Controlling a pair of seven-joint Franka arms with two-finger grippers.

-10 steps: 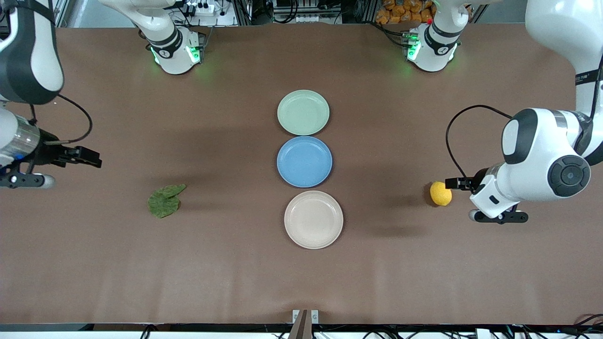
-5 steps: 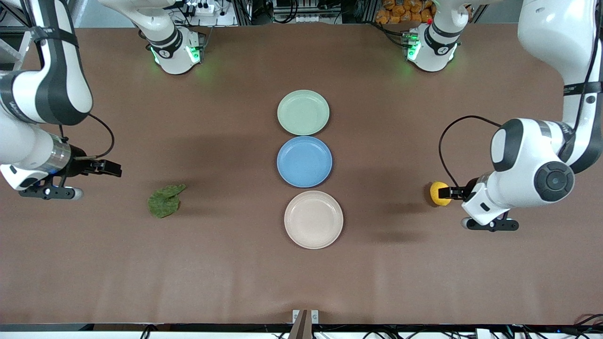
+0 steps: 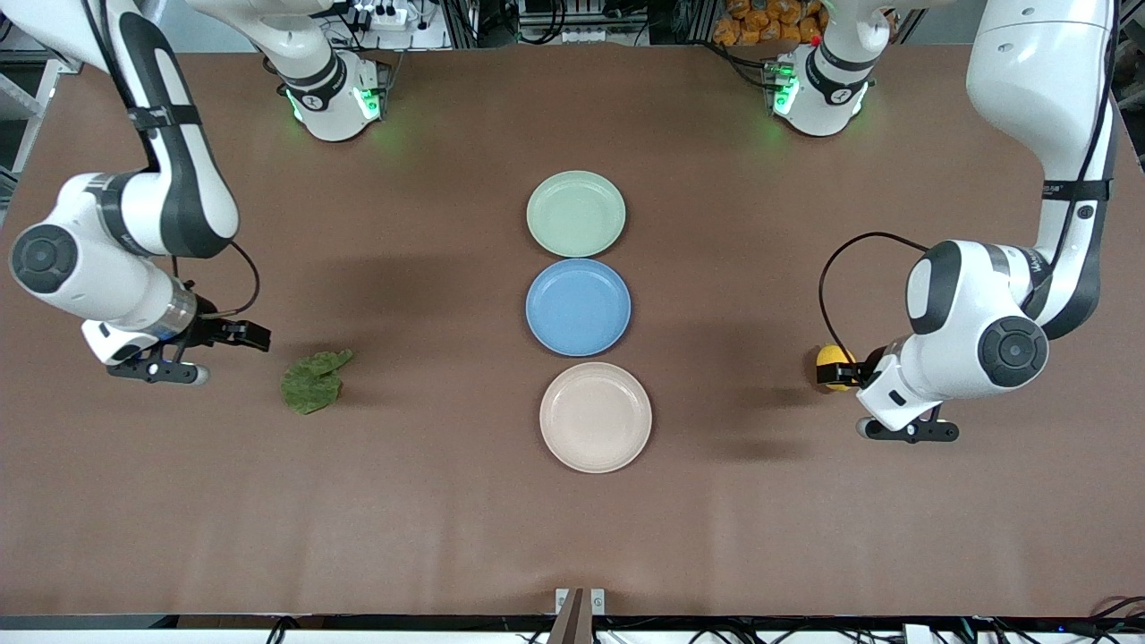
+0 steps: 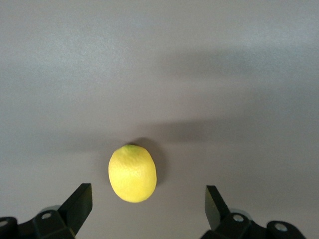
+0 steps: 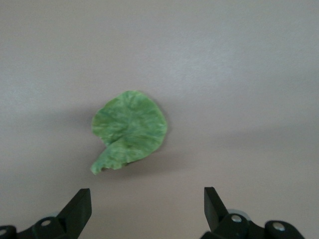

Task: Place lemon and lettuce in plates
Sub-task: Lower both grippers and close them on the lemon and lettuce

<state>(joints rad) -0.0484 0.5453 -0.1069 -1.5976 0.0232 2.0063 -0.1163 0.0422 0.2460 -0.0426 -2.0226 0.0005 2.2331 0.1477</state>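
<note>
The yellow lemon (image 3: 830,360) lies on the brown table toward the left arm's end, partly covered by my left gripper (image 3: 848,374). In the left wrist view the lemon (image 4: 132,173) sits just ahead of the open left gripper (image 4: 148,194), nearer one finger than the other and touching neither. The green lettuce (image 3: 313,382) lies flat toward the right arm's end. My right gripper (image 3: 255,335) is open beside it, apart from it. From the right wrist, the lettuce (image 5: 130,129) is ahead of the open right gripper (image 5: 147,195). The mint green plate (image 3: 575,214) and the beige plate (image 3: 595,417) are empty.
A blue plate (image 3: 578,307) lies between the two other plates in a row down the table's middle. Both arm bases stand along the table's edge farthest from the front camera. Bare brown table surrounds the lemon and the lettuce.
Both arms have swung in toward the table's middle. The left gripper has come up to the lemon and now partly covers it. The right gripper has closed in on the lettuce.
</note>
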